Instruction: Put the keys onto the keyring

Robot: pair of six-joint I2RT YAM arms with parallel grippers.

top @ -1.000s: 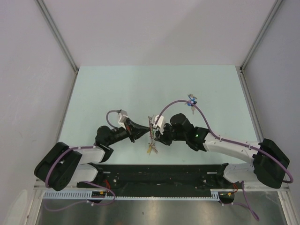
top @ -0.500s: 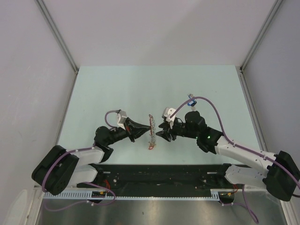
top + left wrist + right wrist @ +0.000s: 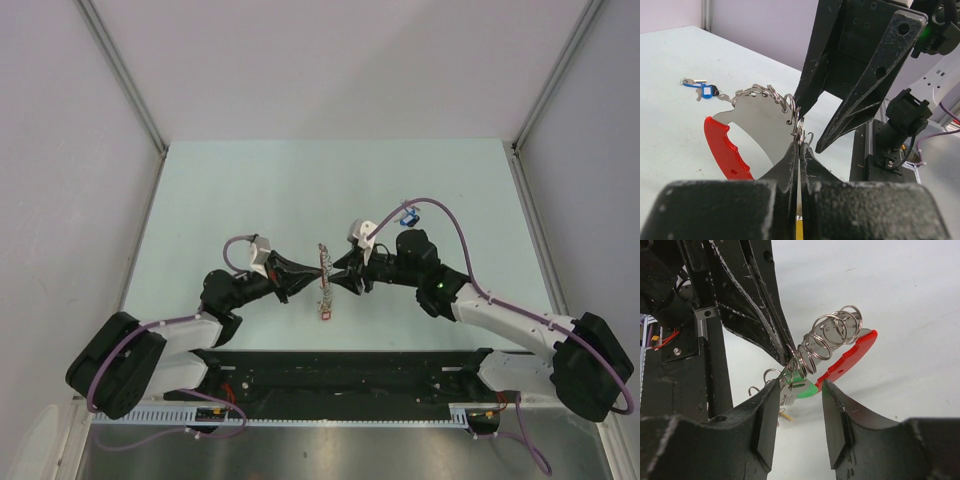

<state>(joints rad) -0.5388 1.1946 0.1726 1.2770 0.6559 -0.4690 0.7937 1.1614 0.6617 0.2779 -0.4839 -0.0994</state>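
Observation:
My left gripper [image 3: 310,281] is shut on a silvery ring of the keyring [image 3: 324,270] and holds the bunch above the table; the left wrist view shows its jaws [image 3: 799,145] pinched on the ring, with the red loop [image 3: 724,146] to the left. My right gripper [image 3: 341,276] is open right beside the bunch. In the right wrist view its jaws [image 3: 801,390] straddle the green-headed key [image 3: 811,389], which hangs at the rings [image 3: 832,335]; a ring seems to pass through its slot. A small bunch of keys with a blue tag [image 3: 408,214] lies on the table far right, and it also shows in the left wrist view [image 3: 708,91].
A red tag [image 3: 326,312] dangles under the bunch. A purple cable [image 3: 455,228] arcs over the right arm near the blue tag. The black base rail [image 3: 350,366] runs along the near edge. Metal posts and walls bound the pale green table [image 3: 250,190].
My right gripper drew back to the right from the bunch, then closed in again, open around the green key. The left gripper keeps the bunch in about the same spot.

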